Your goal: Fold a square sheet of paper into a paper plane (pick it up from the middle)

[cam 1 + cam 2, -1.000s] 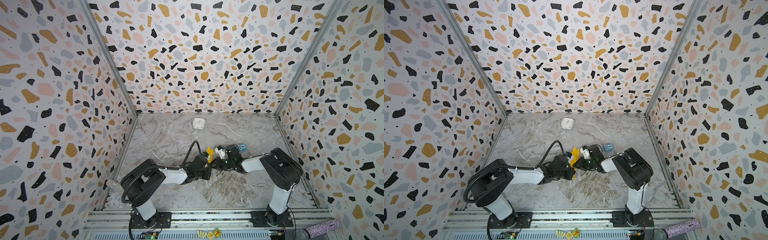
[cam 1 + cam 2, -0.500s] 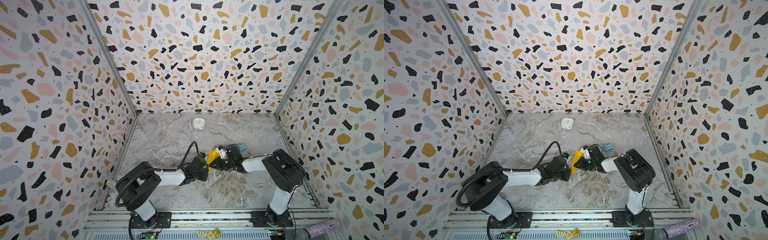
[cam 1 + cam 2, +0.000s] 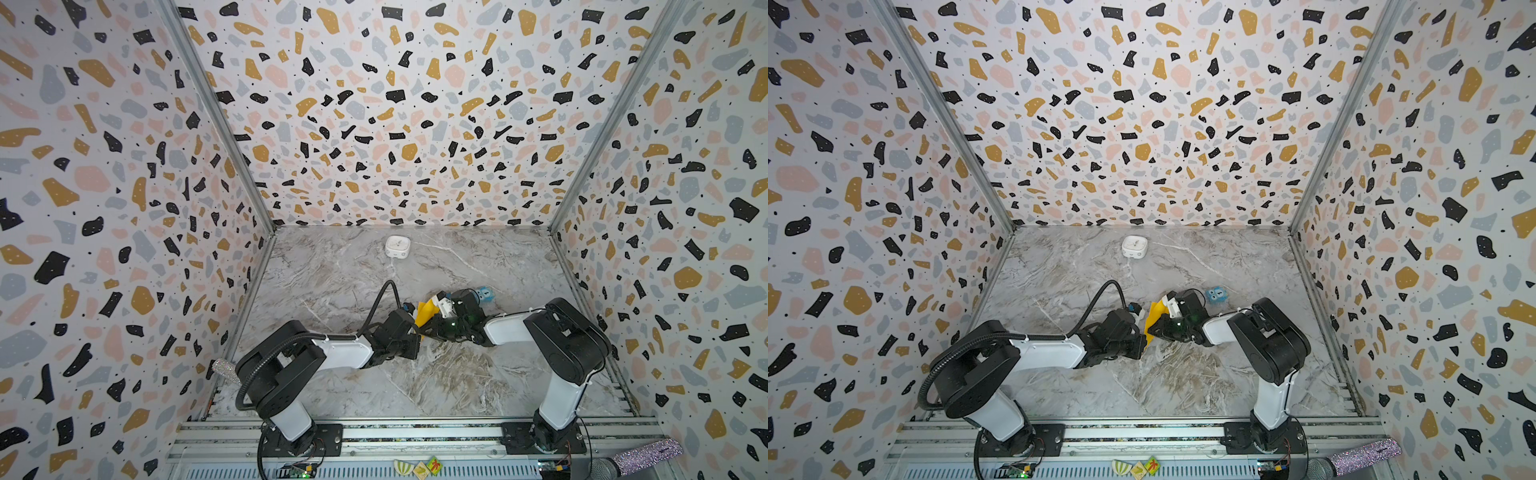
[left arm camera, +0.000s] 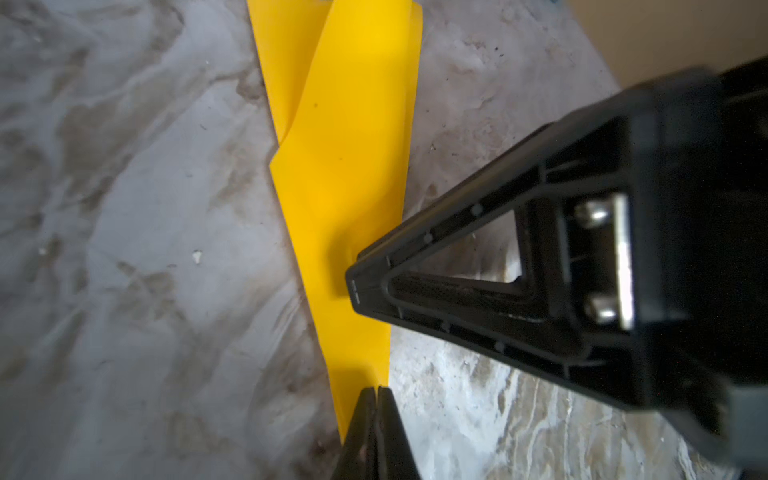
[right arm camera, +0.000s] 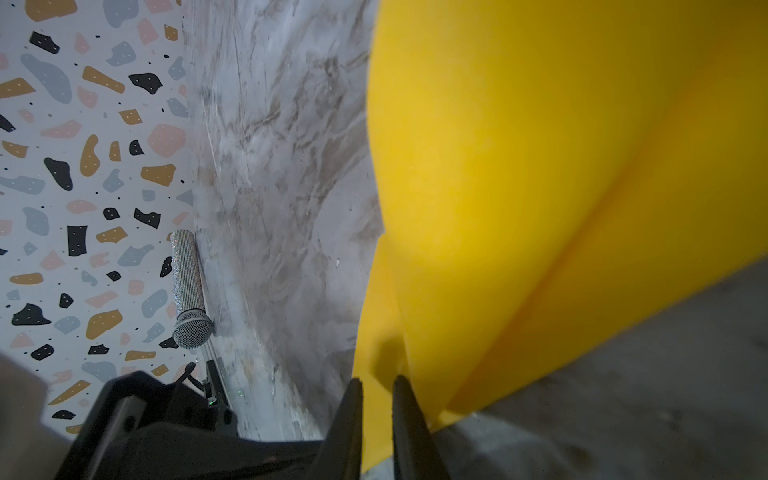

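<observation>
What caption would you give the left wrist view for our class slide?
Closed left gripper pinching the pointed end of folded yellow paper, right gripper part open at its side.

In both top views the paper plane (image 3: 424, 313) (image 3: 1153, 318) is mostly hidden btwn the two wrists, w/ only a yellow wedge showing. The blue cube (image 3: 485, 294) is part covered by the right wrist, and the cards (image 3: 417, 473) on the front rail are too small to read. In the right wrist view the paper plane is a blurred yellow mass running off frame & the right gripper (image 5: 377, 384) shows tips only, grip unclear; in the left wrist view its one visible finger (image 4: 436, 224) is clear & cropped only at the right edge, and the left gripper (image 4: 377, 392) is cut to its tips, so any paper btwn them can't be told.
</observation>
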`<state>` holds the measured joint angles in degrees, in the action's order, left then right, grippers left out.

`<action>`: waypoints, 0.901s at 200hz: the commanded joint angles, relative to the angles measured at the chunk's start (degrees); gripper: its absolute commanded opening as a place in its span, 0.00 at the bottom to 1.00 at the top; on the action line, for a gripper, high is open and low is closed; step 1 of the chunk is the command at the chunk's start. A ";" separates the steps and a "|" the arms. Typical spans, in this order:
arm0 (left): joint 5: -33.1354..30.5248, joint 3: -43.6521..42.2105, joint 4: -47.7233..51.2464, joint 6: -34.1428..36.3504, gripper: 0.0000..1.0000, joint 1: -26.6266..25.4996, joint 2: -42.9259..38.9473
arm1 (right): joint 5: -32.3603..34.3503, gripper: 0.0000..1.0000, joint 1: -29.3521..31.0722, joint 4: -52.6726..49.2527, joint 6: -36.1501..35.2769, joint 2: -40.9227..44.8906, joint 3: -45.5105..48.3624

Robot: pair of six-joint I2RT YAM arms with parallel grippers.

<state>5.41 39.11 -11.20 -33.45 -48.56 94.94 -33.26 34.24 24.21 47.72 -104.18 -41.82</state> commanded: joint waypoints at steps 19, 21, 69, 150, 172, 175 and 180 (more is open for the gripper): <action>-0.60 1.23 1.61 0.73 0.00 -0.06 2.56 | 0.61 0.18 -0.73 -2.51 -2.21 2.11 0.63; -0.65 1.19 1.75 0.82 0.00 -0.05 2.54 | 0.64 0.18 -0.79 -2.55 -2.62 2.20 0.54; -2.01 -1.12 4.40 1.55 0.00 -0.49 2.66 | -3.26 0.19 -2.35 -3.63 -9.87 1.27 -3.60; -3.56 -1.67 5.66 0.33 0.00 -0.80 2.36 | -0.06 0.19 -5.74 -4.43 -10.33 -0.26 -3.28; -3.48 -1.99 5.42 -0.12 0.00 -1.01 2.18 | 0.47 0.19 -6.61 -4.43 -10.75 -0.27 -3.00; -3.50 -2.06 5.36 -0.19 0.00 -0.99 2.18 | 0.43 0.19 -6.79 -4.50 -10.80 -0.27 -3.00; -3.48 -2.11 5.32 -0.28 0.00 -1.06 2.11 | 0.47 0.19 -6.99 -4.52 -10.89 -0.44 -3.02</action>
<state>3.49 39.59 -12.05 -33.23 -49.25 96.03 -33.80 28.18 20.91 38.20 -104.31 -45.41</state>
